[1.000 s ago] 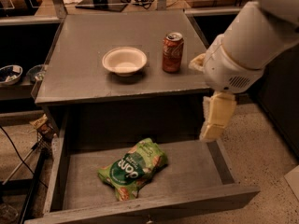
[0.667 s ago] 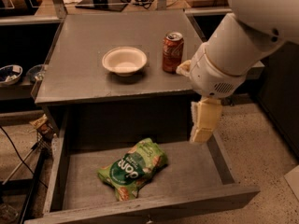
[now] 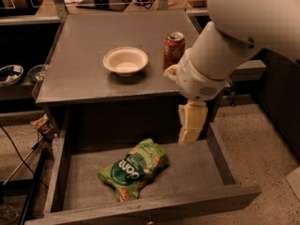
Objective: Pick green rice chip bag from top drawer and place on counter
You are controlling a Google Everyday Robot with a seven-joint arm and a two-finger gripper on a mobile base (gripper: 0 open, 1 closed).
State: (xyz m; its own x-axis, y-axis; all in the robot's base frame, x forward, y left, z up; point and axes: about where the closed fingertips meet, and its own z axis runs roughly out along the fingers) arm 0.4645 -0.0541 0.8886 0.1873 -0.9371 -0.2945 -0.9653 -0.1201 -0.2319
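Observation:
The green rice chip bag (image 3: 133, 168) lies flat in the open top drawer (image 3: 140, 211), left of its middle. The grey counter (image 3: 93, 64) spans the cabinet top above the drawer. My gripper (image 3: 190, 136) hangs down from the white arm over the right part of the drawer, just in front of the counter's front edge. It is to the right of the bag and above it, not touching it, and holds nothing.
A white bowl (image 3: 125, 61) and a red soda can (image 3: 173, 49) stand on the counter. A crumpled tan wrapper (image 3: 41, 124) lies left of the drawer. Dark side shelves at the left hold small bowls (image 3: 10, 73). Cables run along the left floor.
The arm and gripper have moved left, from beside the drawer's right wall to over its right part. The bag, bowl and can have not moved.

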